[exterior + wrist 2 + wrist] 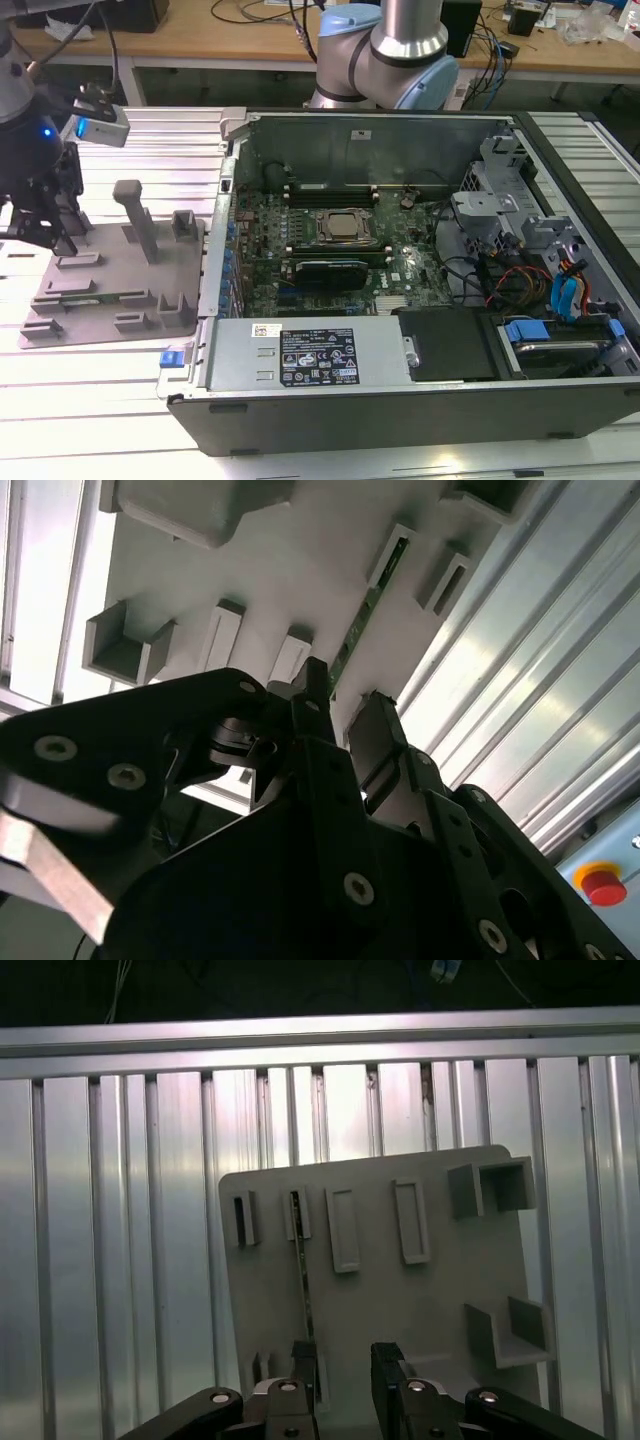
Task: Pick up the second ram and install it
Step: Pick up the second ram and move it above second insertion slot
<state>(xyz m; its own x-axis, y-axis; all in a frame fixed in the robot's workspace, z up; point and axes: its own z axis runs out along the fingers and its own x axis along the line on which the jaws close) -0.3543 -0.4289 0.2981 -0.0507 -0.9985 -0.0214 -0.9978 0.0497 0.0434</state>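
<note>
in the exterior view the black two-fingered gripper hangs over the exterior view's left end of the grey plastic slotted fixture plate. the plate sits on the ribbed aluminium table, just beside the open black computer case. the second ram, a long narrow green circuit-board stick, stands on edge in a slot of that plate and reads as a thin greenish line from here.

in the second wrist view the stick runs away from just beyond the fingertips. the jaws stand a modest way apart with nothing between them.

in the first wrist view the gripper is over the plate, and the stick lines up nearer one finger than the gap.

i judge the stick to be light, stiff and thin, but fragile. i'd pinch it across its flat faces near mid-length, along the free upper edge and away from the contact edge.
</note>
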